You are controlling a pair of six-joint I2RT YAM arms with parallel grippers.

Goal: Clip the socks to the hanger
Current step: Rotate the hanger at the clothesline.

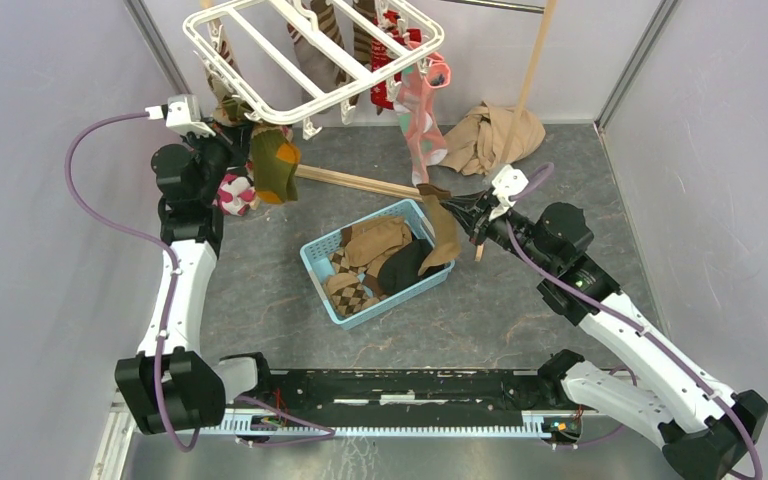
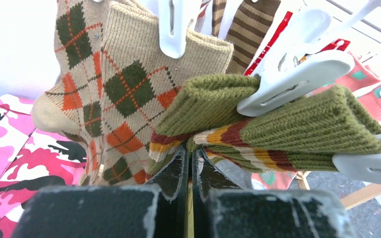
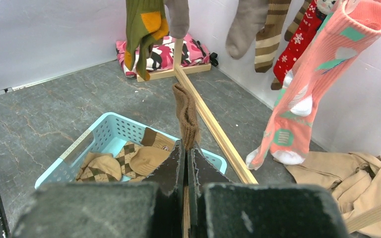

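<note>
The white hanger [image 1: 310,60] hangs at the top with several socks clipped on. My left gripper [image 1: 250,142] is up at its near edge, shut on the striped cuff of a green sock [image 1: 273,166]. In the left wrist view the gripper [image 2: 191,151] pinches that green sock [image 2: 287,124] just below a white clip [image 2: 292,79] that sits at the cuff's folds; an argyle sock [image 2: 124,84] hangs beside it. My right gripper [image 1: 452,212] is shut on a plain brown sock [image 1: 446,238] and holds it above the basket; it also shows in the right wrist view [image 3: 186,111].
A light blue basket [image 1: 318,283] with several tan and argyle socks sits mid-table. A wooden pole stand [image 1: 360,183] lies across the floor behind it. A beige garment [image 1: 490,135] lies at the back right, pink camouflage cloth [image 1: 235,193] at the left. A pink sock [image 1: 422,120] hangs low.
</note>
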